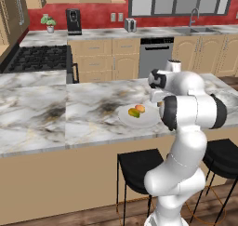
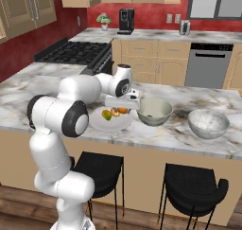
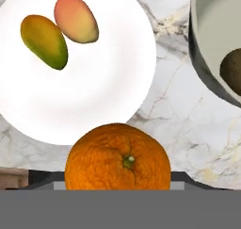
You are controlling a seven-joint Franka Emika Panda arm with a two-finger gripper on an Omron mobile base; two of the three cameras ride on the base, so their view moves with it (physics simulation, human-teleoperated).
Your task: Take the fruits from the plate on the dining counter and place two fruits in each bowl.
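Hand view: pincer [image 3: 117, 188] grasps one orange [image 3: 117, 157]; two fruits on plate [image 3: 94, 101]; one in bowl [image 3: 207, 58].

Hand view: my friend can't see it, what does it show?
An orange sits gripped in the end effector, close to the camera. Behind it, a white plate holds a yellow-green fruit and a peach-red fruit; a grey-green bowl holds a dark fruit.

arm [image 2: 71, 106]: reaching forward | end effector [image 2: 124, 102]: clamped, pointing down

The dining counter [image 2: 179, 139] carries the plate [image 2: 113, 124] and two bowls [image 2: 154, 111].
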